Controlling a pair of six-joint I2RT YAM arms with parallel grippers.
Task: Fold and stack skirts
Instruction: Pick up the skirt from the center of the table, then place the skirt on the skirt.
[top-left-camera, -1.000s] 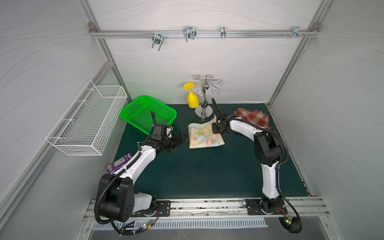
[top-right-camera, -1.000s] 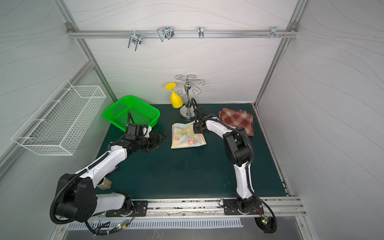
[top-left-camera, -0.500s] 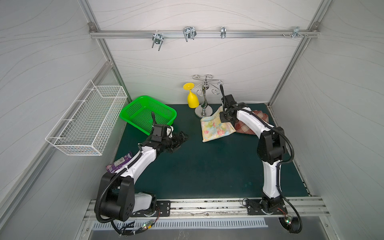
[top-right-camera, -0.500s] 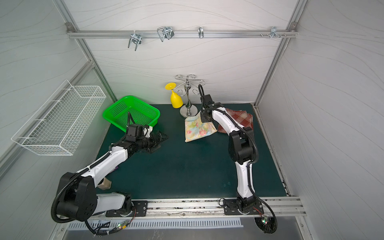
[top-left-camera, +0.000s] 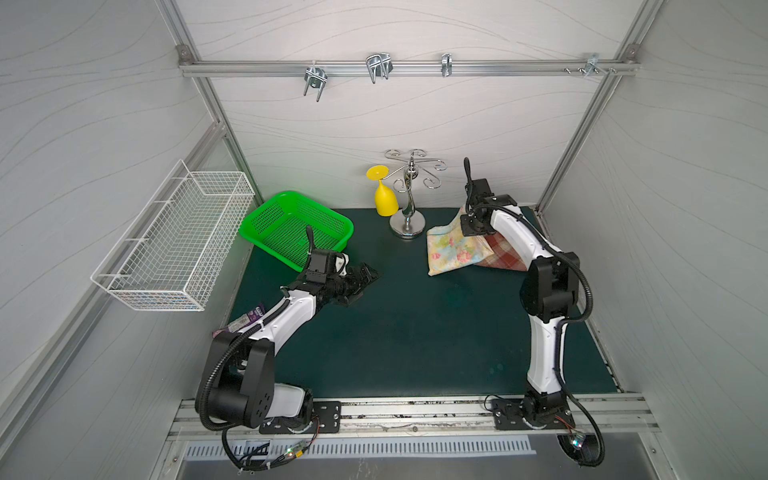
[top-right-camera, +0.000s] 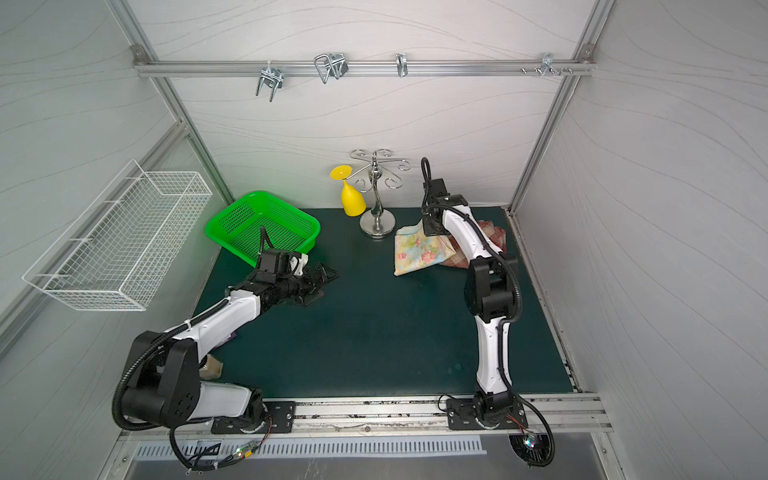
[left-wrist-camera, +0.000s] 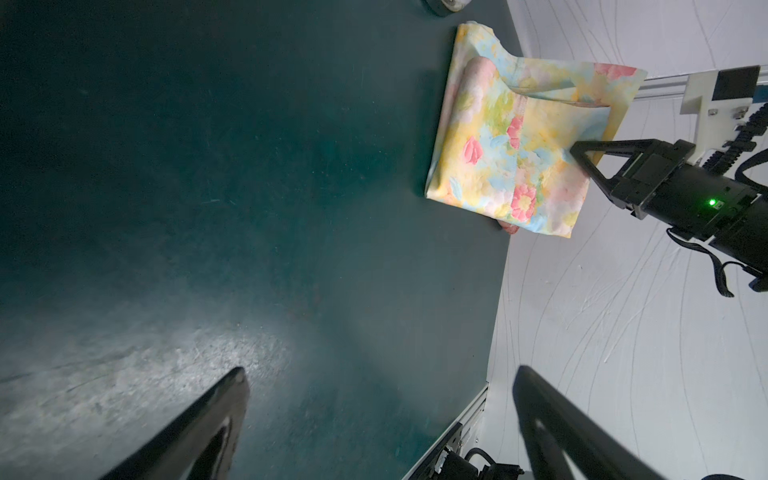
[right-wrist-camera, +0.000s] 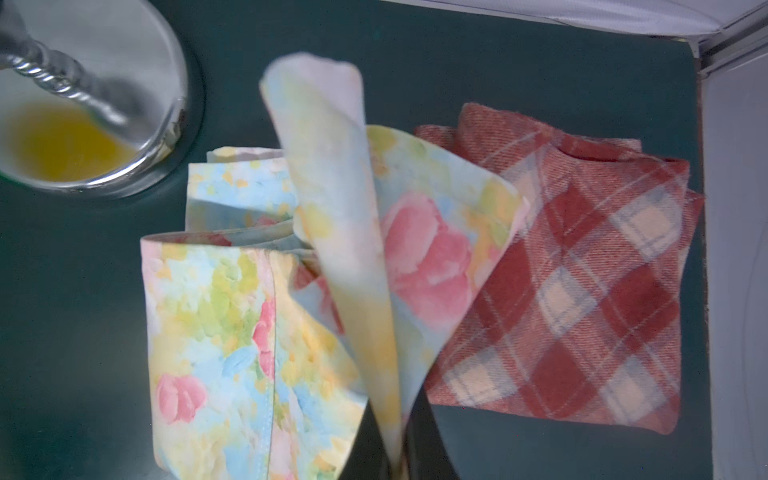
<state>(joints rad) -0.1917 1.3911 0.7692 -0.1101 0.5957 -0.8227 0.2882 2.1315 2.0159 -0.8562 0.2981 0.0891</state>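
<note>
— Two skirts? Where are they?
— The thin pale yellow-blue cloth skirt with pink flowers (top-left-camera: 455, 249) hangs just beside the shiny silver metal cup stand (top-left-camera: 407, 226). Part of it covers the thick red-brown and cream plaid cloth skirt (top-left-camera: 505, 257), which lies folded, a bit farther from the stand.
— Who holds it up?
— The right gripper (right-wrist-camera: 395, 419). Its jaws are pinched tight on one corner of the flower skirt.
— And the left gripper (left-wrist-camera: 380, 374)?
— Well apart from the stand, low over the dark green mat (top-left-camera: 415, 332). Its jaws are spread wide, holding nothing.
</note>
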